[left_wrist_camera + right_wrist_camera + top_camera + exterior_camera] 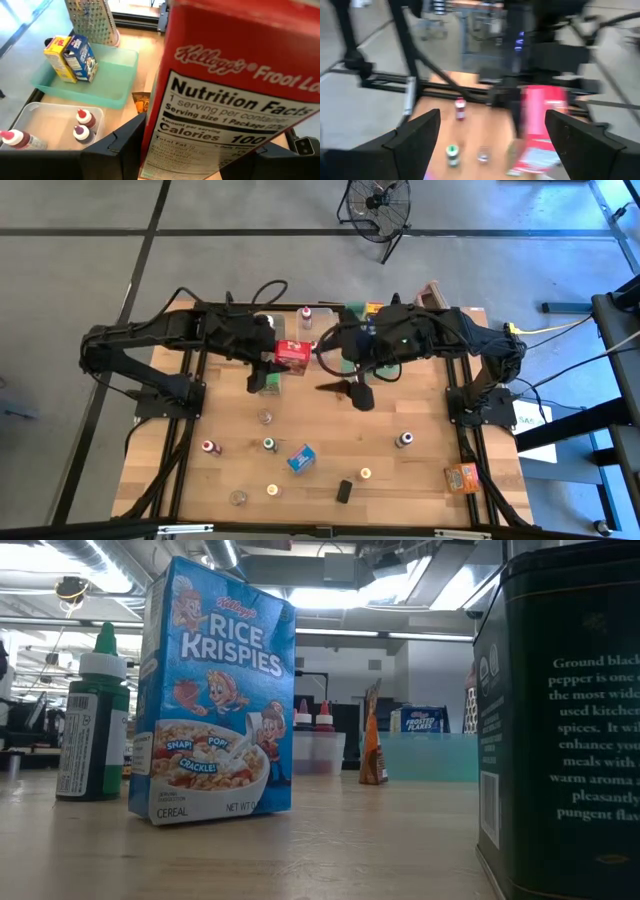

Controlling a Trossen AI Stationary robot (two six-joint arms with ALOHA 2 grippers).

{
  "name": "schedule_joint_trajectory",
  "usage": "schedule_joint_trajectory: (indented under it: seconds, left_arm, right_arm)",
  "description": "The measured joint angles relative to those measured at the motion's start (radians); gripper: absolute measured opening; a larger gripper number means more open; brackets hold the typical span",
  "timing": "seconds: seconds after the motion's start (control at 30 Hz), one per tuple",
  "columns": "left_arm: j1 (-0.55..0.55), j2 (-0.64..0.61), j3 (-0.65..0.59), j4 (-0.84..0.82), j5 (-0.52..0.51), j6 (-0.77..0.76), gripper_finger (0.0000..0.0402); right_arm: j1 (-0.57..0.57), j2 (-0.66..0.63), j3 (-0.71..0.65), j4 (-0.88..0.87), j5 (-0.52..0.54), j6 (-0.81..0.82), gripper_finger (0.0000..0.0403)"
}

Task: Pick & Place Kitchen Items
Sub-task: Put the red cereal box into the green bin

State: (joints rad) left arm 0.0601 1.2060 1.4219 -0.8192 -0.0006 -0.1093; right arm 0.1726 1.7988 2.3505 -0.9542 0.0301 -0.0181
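Note:
My left gripper [283, 361] is shut on a red Froot Loops cereal box [225, 85], which hangs above the far middle of the table [330, 430]; the right wrist view also shows the red box [540, 125]. To its right my right gripper [348, 390] hangs open and holds nothing, its fingers pointing toward the box. Other kitchen items stand on the table nearer the front: a blue Rice Krispies box [301, 457], small bottles [269, 444], small jars [265, 417], an orange box [462, 477] and a dark pepper tin [344, 491]. My left gripper pinches the red box between its two fingers [122, 145], one on each side of the nutrition-facts panel [200, 135]. The fingers come from the table's left, slanting down. The box is lifted clear of the table.
Along the far edge stand a green tray [120, 85] with a yellow and a blue box, a clear bin [35, 112] with small capped bottles, and a box grater [90, 20]. Open wood lies between the scattered items in the table's middle.

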Motion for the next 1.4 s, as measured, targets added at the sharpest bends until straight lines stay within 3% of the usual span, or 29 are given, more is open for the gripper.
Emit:
schedule_joint_trajectory:
  seconds: [0.2, 0.47, 0.87, 1.4]
  left_arm:
    - [0.015, 0.004, 0.000, -0.001, -0.001, 0.000, 0.0196]
    - [0.014, 0.005, 0.001, -0.008, -0.001, 0.000, 0.0196]
    - [0.014, 0.005, 0.002, -0.026, -0.001, -0.024, 0.0196]
    - [0.014, 0.005, 0.002, -0.038, -0.003, -0.035, 0.0196]
  right_arm:
    - [0.005, 0.000, 0.000, 0.016, -0.035, 0.083, 0.0362]
    - [0.001, 0.002, 0.000, -0.050, 0.209, 0.111, 0.0362]
    - [-0.060, 0.123, 0.000, -0.045, 0.197, 0.095, 0.0362]
    - [-0.061, 0.140, 0.001, 0.042, 0.194, 0.037, 0.0362]
